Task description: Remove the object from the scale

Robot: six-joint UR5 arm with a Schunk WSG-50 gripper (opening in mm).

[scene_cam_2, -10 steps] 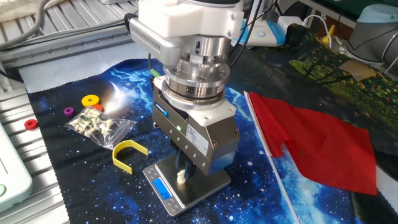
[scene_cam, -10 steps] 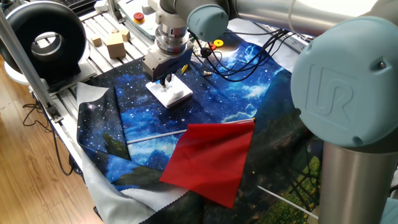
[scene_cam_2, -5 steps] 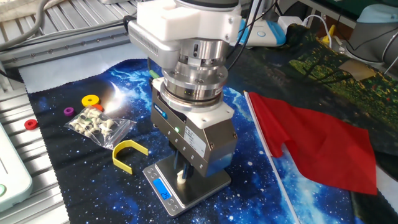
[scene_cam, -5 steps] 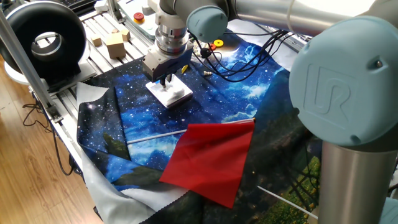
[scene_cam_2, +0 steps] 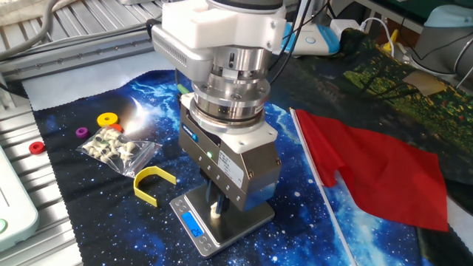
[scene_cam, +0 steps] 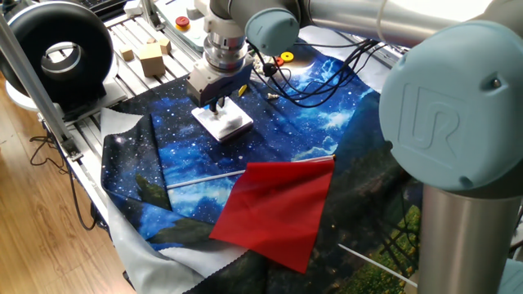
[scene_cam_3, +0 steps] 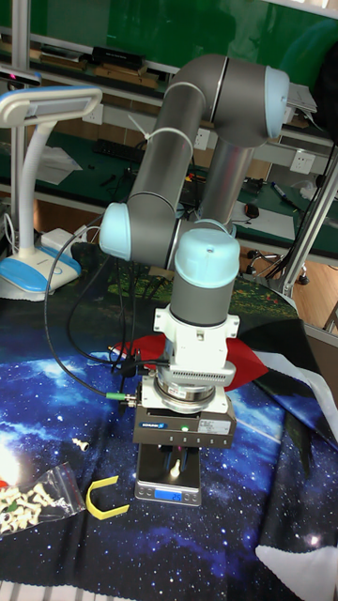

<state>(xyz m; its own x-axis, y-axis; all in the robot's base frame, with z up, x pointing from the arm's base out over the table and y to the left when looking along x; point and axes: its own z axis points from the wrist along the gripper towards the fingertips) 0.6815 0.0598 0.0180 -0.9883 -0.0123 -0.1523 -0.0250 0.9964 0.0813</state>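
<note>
**Q:** Hovering where, exactly, relative to the scale?

**A:** The gripper [scene_cam_2: 216, 209] points straight down over the middle of the scale [scene_cam_2: 240, 225], a flat white square slab with a pale blue display panel [scene_cam_2: 192, 224] along its near-left edge. The fingers [scene_cam_3: 176, 463] reach almost to the platform.

**Q:** Where is the object?

**A:** A small pale piece, the object [scene_cam_2: 215, 210], sits between the fingertips, at or just above the scale's surface. From the other fixed view I cannot tell whether it touches the platform.

**Q:** How does the pincer stand?

**A:** Narrow, the fingers close either side of the object. The gripper body hides the contact, so I cannot tell whether they actually clamp it.

**Q:** What lies around the scale?

**A:** The scale rests on a starry blue cloth [scene_cam_2: 111, 222]. Just left of the scale is a yellow U-shaped piece [scene_cam_2: 151, 183]. Farther left of it lies a clear bag of small pale parts [scene_cam_2: 114, 150], then a yellow ring [scene_cam_2: 108, 119] and a small purple ring [scene_cam_2: 81, 132]. To the right of the scale, well apart, a red cloth sheet [scene_cam_2: 384, 174] lies flat. In one fixed view, wooden cubes [scene_cam: 150, 57] sit on a metal frame beyond the scale.
</note>
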